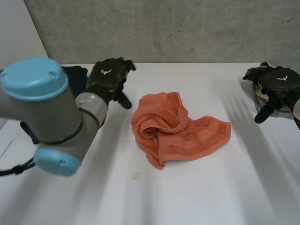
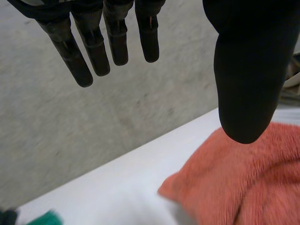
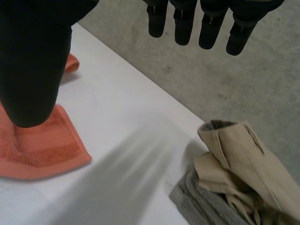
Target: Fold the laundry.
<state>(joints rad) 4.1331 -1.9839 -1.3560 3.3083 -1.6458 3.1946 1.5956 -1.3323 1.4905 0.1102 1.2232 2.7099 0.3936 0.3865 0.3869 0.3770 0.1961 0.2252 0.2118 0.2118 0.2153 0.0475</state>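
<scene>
Lying crumpled on the bench (image 1: 197, 192), orange towel (image 1: 173, 129); left hand (image 1: 108, 77) and right hand (image 1: 276, 84) both released, clear of it.

Towel (image 1: 178, 126): salmon-orange, ribbed band nr hem. Table (image 1: 187, 197): white. Right of towel: beige cloth (image 3: 243, 154) on grey cloth (image 3: 201, 206). Left of towel: black cloth (image 1: 77, 75). Wall (image 1: 187, 28) behind towel: mottled grey.

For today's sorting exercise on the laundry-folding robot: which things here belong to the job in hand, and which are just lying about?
In the job: orange towel, crumpled mid-table; left hand and right hand, both open.
Also in the job: beige garment and grey cloth by the right hand; dark cloth beside the left hand.
</scene>
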